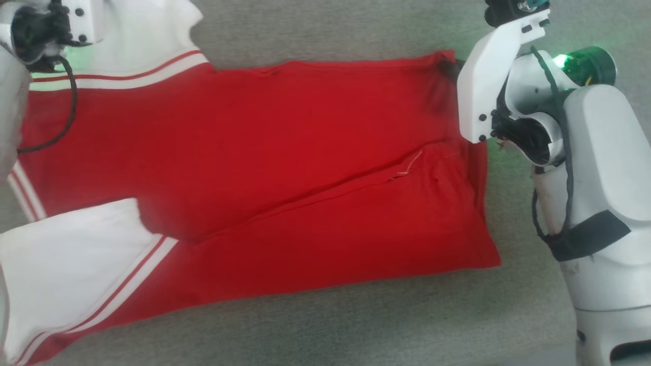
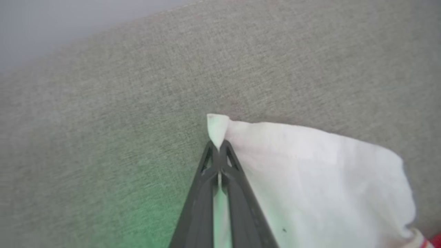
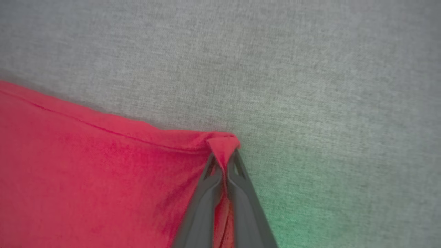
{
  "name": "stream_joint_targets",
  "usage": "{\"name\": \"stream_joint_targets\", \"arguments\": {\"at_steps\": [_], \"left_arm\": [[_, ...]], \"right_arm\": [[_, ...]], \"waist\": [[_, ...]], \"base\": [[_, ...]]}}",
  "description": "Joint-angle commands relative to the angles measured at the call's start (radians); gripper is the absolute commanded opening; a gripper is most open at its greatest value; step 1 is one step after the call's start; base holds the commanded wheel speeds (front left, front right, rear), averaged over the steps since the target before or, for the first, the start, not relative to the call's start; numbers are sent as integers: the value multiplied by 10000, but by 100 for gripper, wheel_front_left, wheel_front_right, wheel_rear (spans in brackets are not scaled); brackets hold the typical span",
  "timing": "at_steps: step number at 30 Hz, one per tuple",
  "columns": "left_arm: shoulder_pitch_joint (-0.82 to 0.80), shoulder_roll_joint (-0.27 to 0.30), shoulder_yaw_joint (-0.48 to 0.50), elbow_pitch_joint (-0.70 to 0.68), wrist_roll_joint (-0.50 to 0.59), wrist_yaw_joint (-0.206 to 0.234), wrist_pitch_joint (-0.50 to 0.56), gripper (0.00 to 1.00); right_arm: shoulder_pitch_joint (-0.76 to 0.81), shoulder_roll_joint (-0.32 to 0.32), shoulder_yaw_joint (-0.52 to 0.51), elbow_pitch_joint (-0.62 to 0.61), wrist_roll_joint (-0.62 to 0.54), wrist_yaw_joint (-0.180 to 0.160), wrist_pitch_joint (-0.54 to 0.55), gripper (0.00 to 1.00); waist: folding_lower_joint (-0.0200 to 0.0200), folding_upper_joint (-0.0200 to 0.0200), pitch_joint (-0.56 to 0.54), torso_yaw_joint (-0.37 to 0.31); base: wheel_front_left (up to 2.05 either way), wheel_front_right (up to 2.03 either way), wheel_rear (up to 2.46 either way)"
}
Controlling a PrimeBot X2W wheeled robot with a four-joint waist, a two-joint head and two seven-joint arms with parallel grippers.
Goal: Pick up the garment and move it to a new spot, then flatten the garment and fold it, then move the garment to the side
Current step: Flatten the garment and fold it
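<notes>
Both left gripper (image 2: 219, 149) and right gripper (image 3: 225, 162) pinch garment (image 1: 285, 152) corners.

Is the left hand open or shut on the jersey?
Shut on it: the left hand pinches a white corner of the jersey, no gap showing.

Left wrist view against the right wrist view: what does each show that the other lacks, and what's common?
Left wrist: the left gripper shut on a white corner of the garment. Right wrist: the right gripper shut on a red, seamed corner of it. Shared: a closed pinch on a cloth tip, the grey woven surface beneath, and a green glow near the bottom.
</notes>
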Motion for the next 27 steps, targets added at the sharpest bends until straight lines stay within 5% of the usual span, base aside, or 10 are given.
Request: {"name": "stream_joint_targets", "arguments": {"at_steps": [1, 16, 22, 27], "left_arm": [[51, 23, -83, 134, 64, -62, -26, 0], [636, -116, -444, -1099, -132, -268, 281, 0], [1678, 375, -568, -2939, -250, 181, 689, 0], [3091, 1116, -572, -5246, -454, 991, 1251, 0]], "right_arm": [[223, -100, 16, 42, -57, 1, -90, 0], [1638, -1314, -574, -1414, 114, 1, -508, 0], [2587, -1637, -1054, -2206, 215, 1, -273, 0], [3455, -1758, -1534, -2863, 283, 1, 64, 0]], "waist": [[0, 0, -237, 272], [0, 0, -1853, 1855], [0, 0, -2463, 2394], [0, 0, -2820, 2698]], "base": [[0, 0, 0], [0, 0, 0], [0, 0, 0], [0, 0, 0]]}}
